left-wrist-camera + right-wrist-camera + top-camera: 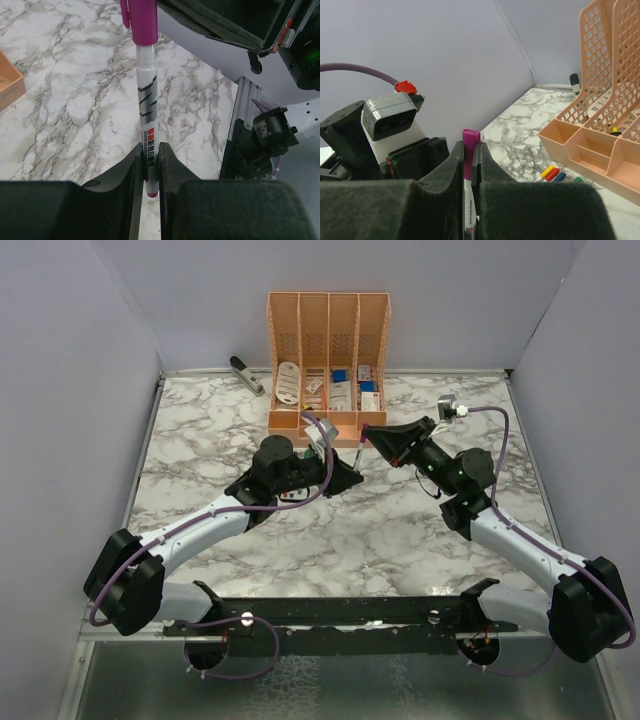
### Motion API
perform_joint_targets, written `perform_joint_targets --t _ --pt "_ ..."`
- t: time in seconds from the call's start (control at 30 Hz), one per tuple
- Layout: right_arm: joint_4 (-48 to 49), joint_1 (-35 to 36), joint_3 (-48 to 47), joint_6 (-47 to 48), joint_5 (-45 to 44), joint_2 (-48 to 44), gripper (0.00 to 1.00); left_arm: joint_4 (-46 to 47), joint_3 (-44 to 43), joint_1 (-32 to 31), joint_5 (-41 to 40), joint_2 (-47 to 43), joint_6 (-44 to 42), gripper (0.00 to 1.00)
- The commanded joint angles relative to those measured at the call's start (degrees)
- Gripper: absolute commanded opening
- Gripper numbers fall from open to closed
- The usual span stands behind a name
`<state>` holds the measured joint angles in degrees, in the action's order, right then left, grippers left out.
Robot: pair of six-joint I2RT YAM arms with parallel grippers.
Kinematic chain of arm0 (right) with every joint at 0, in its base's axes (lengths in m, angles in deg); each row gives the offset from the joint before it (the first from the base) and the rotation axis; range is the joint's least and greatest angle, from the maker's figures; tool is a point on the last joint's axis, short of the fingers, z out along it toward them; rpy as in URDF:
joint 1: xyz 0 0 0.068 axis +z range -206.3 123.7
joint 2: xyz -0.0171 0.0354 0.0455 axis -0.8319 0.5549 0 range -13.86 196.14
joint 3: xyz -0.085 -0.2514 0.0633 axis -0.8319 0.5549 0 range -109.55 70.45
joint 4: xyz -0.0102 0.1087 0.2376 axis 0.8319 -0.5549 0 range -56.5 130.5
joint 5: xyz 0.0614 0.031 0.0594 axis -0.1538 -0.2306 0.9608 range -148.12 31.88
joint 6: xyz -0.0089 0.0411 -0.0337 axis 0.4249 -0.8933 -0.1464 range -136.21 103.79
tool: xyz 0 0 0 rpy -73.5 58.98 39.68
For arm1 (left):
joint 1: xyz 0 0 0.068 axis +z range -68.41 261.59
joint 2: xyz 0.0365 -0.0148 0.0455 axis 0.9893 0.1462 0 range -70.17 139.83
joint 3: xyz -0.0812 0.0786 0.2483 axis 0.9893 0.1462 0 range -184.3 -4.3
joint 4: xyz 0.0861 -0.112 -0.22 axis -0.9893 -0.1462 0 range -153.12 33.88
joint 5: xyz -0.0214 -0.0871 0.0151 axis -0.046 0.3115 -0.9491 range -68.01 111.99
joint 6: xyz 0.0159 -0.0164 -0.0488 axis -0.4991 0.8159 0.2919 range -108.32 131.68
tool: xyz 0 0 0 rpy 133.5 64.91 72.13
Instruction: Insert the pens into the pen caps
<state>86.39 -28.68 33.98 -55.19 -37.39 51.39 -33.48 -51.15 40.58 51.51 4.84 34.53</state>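
Left tool [151,160]: shut tight on the low part of the pen [148,100]. The pen stands straight up between the two fingers. Its low end pokes out just under them.
Right tool [469,152]: shut on the purple cap [470,136]. The top of the cap sticks out above the fingers.
Where the pen and cap are: up in the air between my two tools, above the surface [65,100] and near the orange holder [590,135]. They touch nothing else.
How they meet: the cap already sits over the top end of the pen. I cannot tell if it has gone all the way on.
Step I am on: I think I am pushing the cap onto the pen.
How to do it well: I should hold the left tool very steady and push the right tool along the pen in one straight line. If I tip it to the side, the pen could bend or slip.
How hard: a soft, slow push till it stops. The pen is thin and smooth, so a hard push could make it slide in the left tool.
When to let go: open the right tool first, and only once the cap sits snug.
Other bits: small yellow, red, blue and green pieces [553,174] lie on the surface just by the holder. I cannot tell if they are caps alone or pens with caps on.
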Motion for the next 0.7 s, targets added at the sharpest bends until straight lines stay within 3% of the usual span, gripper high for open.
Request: perform_joint_targets --t 0.0,0.33,0.67 --pt "-0.05 -0.33 0.81 -1.48 4.37 1.01 0.02 3.67 -2.26 0.02 -0.30 -2.20 1.10 0.00" --pt "0.42 -0.39 0.50 -2.50 9.82 4.16 0.02 8.89 -4.35 2.34 1.73 -3.82 4.57 0.00" --pt "-7.48 -0.28 -1.22 0.43 11.70 6.03 0.02 13.24 -6.39 5.23 1.86 -2.14 7.99 0.00"
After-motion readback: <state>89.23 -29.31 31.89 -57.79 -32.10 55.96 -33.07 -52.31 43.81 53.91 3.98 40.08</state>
